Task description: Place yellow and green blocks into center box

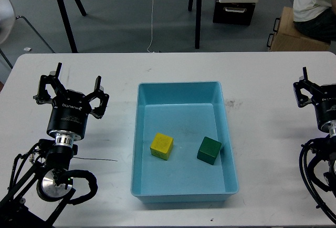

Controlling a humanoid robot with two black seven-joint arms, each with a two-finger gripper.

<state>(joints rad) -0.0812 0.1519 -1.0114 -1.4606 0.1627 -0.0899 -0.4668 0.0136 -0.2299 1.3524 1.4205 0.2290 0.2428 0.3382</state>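
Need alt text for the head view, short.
Yellow block and green block lie apart inside a light blue tray on a white table. Left gripper is open and empty beside it; right gripper sits at the frame edge.

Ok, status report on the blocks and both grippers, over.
Left gripper open, holding nothing. Right gripper partly out of view, fingers unclear. Yellow block and green block both inside the blue tray, apart. Nothing in the way.
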